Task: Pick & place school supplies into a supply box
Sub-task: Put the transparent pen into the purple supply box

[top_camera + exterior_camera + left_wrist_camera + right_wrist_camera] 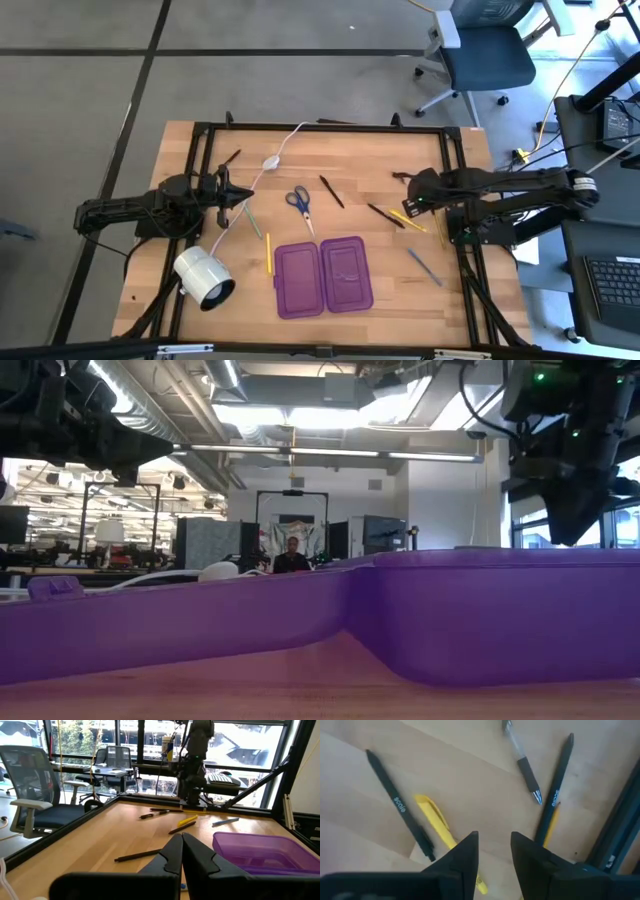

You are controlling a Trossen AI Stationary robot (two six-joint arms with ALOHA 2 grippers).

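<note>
The supply box (323, 277), a purple case lying open, rests on the table's near middle. Blue-handled scissors (300, 205), a green pencil (254, 222) and a yellow pencil (268, 253) lie to its far left. My right gripper (495, 845) points down, open, above a yellow pen (435, 822) that lies flat beside a dark pen (400, 805). Two more dark pens (557, 785) lie by the frame's edge. Nothing sits between the right fingers. My left gripper (240, 197) hovers shut at the table's left, pointing level.
A white lamp (203, 277) lies at the near left, and its cable with an oval switch (270, 161) runs to the far edge. A grey-blue pen (424, 267) lies right of the box. A black frame (462, 190) borders the table.
</note>
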